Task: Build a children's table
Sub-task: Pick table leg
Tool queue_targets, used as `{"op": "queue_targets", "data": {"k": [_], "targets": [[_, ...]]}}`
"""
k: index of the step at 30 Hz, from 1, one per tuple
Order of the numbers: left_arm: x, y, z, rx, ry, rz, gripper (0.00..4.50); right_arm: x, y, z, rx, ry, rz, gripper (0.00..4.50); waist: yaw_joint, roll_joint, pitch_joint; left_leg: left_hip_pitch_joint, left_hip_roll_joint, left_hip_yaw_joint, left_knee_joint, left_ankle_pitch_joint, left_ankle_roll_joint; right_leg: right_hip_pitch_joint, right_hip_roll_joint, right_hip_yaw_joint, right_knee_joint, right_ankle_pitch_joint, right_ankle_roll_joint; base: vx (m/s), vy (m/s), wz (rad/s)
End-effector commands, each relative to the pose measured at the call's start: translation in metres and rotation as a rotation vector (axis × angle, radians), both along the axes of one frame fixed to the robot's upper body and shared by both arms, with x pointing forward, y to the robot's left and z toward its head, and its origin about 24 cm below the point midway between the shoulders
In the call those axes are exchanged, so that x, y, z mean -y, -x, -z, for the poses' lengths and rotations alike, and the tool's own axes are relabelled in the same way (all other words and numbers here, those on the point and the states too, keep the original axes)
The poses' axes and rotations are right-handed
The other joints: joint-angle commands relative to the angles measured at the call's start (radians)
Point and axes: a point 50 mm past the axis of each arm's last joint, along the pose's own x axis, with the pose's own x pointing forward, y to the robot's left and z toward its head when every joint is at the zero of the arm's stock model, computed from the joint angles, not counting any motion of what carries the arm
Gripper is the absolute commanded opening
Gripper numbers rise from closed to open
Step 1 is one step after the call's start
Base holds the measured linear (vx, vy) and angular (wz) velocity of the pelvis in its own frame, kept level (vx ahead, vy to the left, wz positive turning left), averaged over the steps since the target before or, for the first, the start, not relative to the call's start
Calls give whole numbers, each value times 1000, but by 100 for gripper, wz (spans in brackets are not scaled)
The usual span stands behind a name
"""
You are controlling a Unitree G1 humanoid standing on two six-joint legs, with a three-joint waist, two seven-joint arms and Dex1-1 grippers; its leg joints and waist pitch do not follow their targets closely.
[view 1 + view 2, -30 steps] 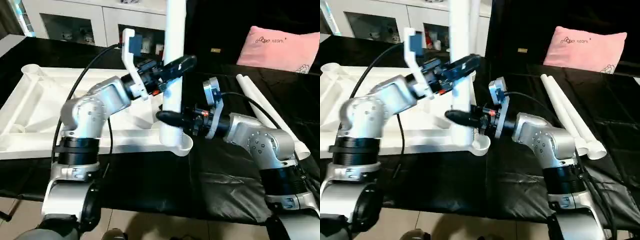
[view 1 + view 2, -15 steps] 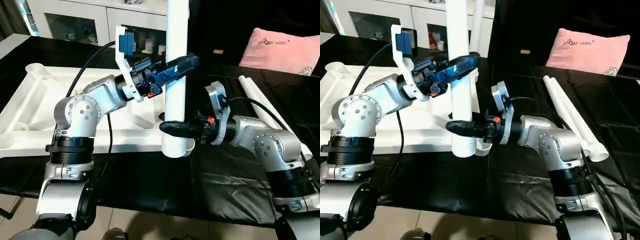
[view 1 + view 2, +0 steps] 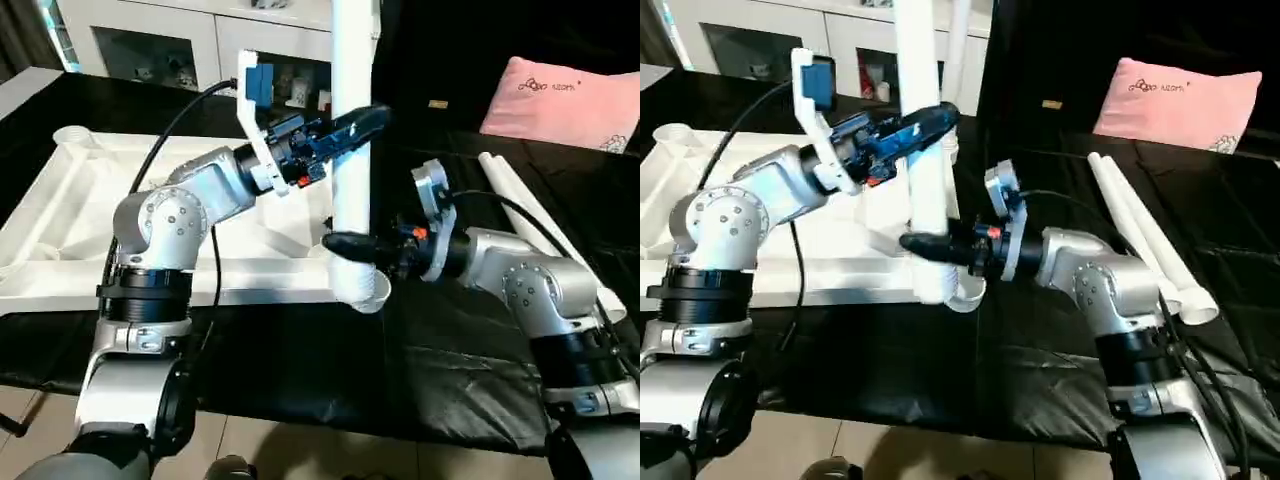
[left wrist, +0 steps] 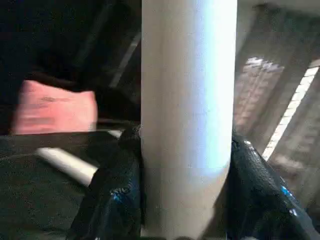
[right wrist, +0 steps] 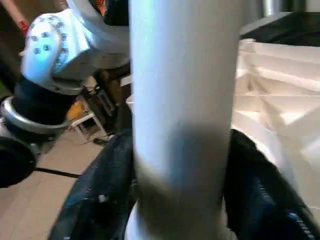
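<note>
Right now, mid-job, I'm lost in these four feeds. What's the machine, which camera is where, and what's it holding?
It is a humanoid robot with two silver arms, each ending in two black fingers. The two wide pictures come from its head, looking down over the arms. The two close-ups come from its wrists, looking along the fingers. On the black-covered surface lies the white tabletop, upside down with its ribs showing. Two spare legs lie to the right, near a pink pillow. Both grippers are closed on one upright white leg: the left gripper high up, the right gripper low, just above the near corner socket, with the leg's foot held in the air beside it.
</note>
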Motion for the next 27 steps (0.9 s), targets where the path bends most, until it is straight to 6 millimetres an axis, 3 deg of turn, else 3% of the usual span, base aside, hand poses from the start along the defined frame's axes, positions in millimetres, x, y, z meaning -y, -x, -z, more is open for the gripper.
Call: {"op": "queue_targets", "data": {"k": [1, 9, 15, 27], "targets": [[6, 0, -9, 58, -68, -6, 181, 4, -5, -7, 27, -1, 36, 294, 1, 0, -84, 12, 39, -10, -58, -92, 3, 63, -84, 53, -74, -188, -138, 0, 0, 0], [13, 4, -13, 99, -120, 46, 181, 6, -8, -6, 29, 52, 26, 343, 0, -1, -83, 11, 38, -9, -58, -98, -2, 63, -86, 53, -75, -203, -144, 0, 0, 0], [22, 13, -19, 118, -100, 142, 181, 4, -8, -3, 10, 85, -23, 345, 1, -2, -84, 10, 38, -8, -56, -92, 5, 65, -86, 53, -72, -179, -159, 0, 0, 0], [32, 25, -18, 131, -109, 261, 181, 0, -2, -6, 12, 73, -159, 345, 2, -3, -83, 9, 39, -8, -55, -97, 8, 65, -85, 53, -75, -207, -150, 0, 0, 0]]}}
